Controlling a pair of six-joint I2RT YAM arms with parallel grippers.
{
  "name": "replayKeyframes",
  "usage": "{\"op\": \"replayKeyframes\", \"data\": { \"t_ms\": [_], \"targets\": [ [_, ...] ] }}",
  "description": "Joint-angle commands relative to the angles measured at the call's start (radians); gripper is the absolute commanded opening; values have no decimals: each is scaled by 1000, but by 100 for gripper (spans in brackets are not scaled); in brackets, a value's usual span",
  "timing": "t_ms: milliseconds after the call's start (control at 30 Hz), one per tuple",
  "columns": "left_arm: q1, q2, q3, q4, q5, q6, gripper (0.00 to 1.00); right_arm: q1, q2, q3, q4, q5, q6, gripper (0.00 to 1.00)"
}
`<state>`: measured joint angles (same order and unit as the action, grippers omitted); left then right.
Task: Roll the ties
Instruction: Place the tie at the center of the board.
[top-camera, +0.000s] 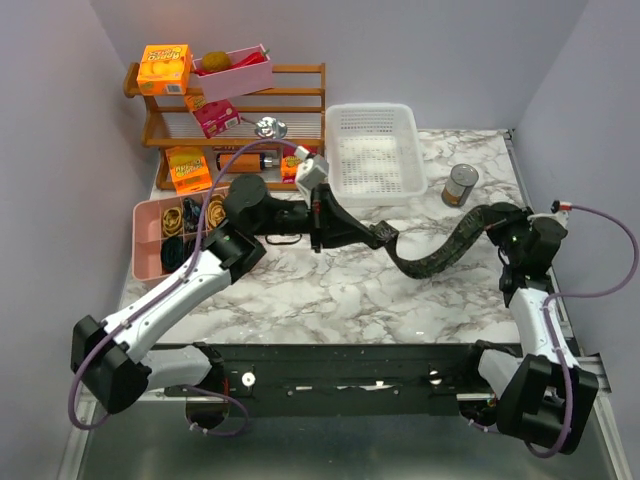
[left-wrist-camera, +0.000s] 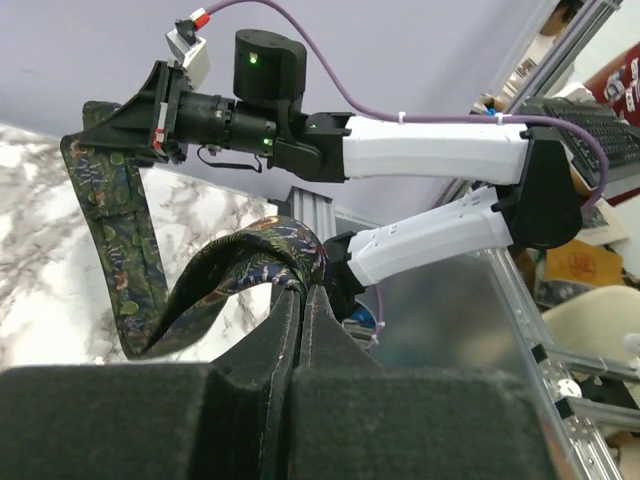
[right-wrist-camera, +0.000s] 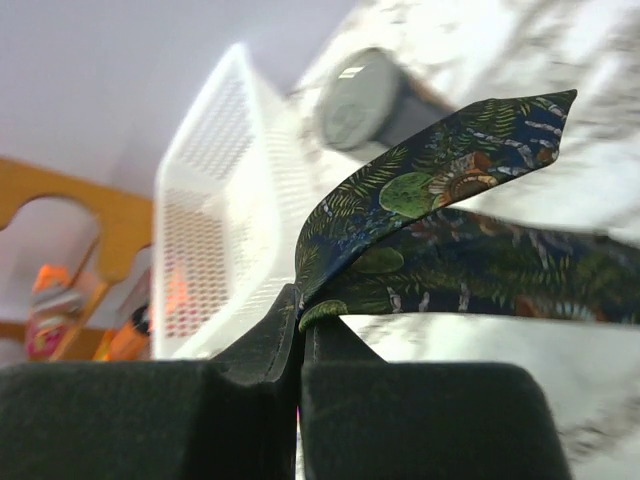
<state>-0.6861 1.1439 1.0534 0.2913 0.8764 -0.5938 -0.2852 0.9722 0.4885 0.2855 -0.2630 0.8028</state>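
White basket (top-camera: 375, 160) beside tin can (top-camera: 461, 185), wooden rack (top-camera: 300, 69) behind

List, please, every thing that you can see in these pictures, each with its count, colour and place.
tie: 1, black with a green pattern, hanging between both grippers above the table
basket: 1, white, back centre
tin can: 1, metal, right of the basket
wooden rack: 1, brown, back left
orange boxes: at least 2, on and in the rack
pink tray: 1, tilted on the rack's top
red box: 1, in the rack
compartment tray: 1, pink, left side
elastic loops: several, yellow and black, in the compartment tray
table: 1, white-grey marble
left gripper: 1, black, shut on the tie
right gripper: 1, black, shut on the tie
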Motion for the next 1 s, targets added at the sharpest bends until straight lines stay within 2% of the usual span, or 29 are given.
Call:
{"op": "replayKeyframes", "data": {
  "t_ms": [0,100,233,333,367,400,433,500,533,600,700,767,967],
  "targets": [
    [-35,102,4,150,56,-30,0,-112,51,-51,-59,-19,-51,5],
    [-32,152,-7,171,56,7,0,-149,109,-102,-8,-67,-11,6],
    [-24,180,34,24,53,99,0,-152,183,-162,110,-162,45,8],
    [-1,159,77,-93,55,176,0,-152,207,-176,124,-203,41,13],
    [11,148,91,-119,55,193,0,-152,215,-177,124,-215,35,28],
    [16,137,97,-145,52,213,0,-152,215,-188,124,-225,32,31],
    [20,116,103,-202,46,236,0,-152,212,-197,145,-240,32,41],
    [31,99,120,-260,38,293,0,-152,194,-218,158,-251,29,68],
    [33,88,126,-318,33,310,0,-152,189,-220,150,-252,16,69],
    [34,79,137,-372,27,348,0,-152,178,-219,127,-254,6,86],
    [37,67,109,-419,4,348,0,-152,169,-205,54,-284,-25,89],
    [36,45,64,-416,-39,341,0,-152,157,-226,29,-337,-31,100],
    [39,-3,-7,-429,-189,336,0,-152,92,-294,-20,-478,-24,100]
  ]
}}
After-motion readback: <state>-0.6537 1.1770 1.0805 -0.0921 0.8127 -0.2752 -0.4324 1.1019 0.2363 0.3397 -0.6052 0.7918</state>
